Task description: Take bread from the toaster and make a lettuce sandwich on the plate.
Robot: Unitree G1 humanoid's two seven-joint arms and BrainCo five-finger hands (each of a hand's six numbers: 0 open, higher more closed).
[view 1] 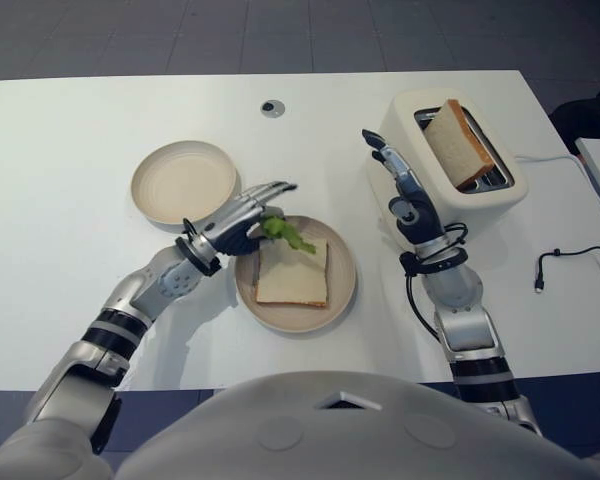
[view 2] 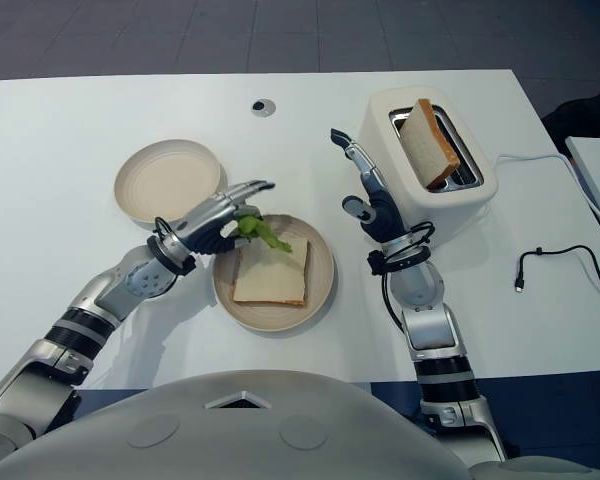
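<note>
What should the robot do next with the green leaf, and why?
Probably open the left hand and let the lettuce settle flat on the bread slice on the plate. The fingers pinch the leaf right at the slice's corner, so it is only partly over the bread.

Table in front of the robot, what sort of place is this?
Probably a lab or office test setup, not a home kitchen: a plain white table with a cable port, a toaster beside a loose cable, and grey floor tiles behind.
</note>
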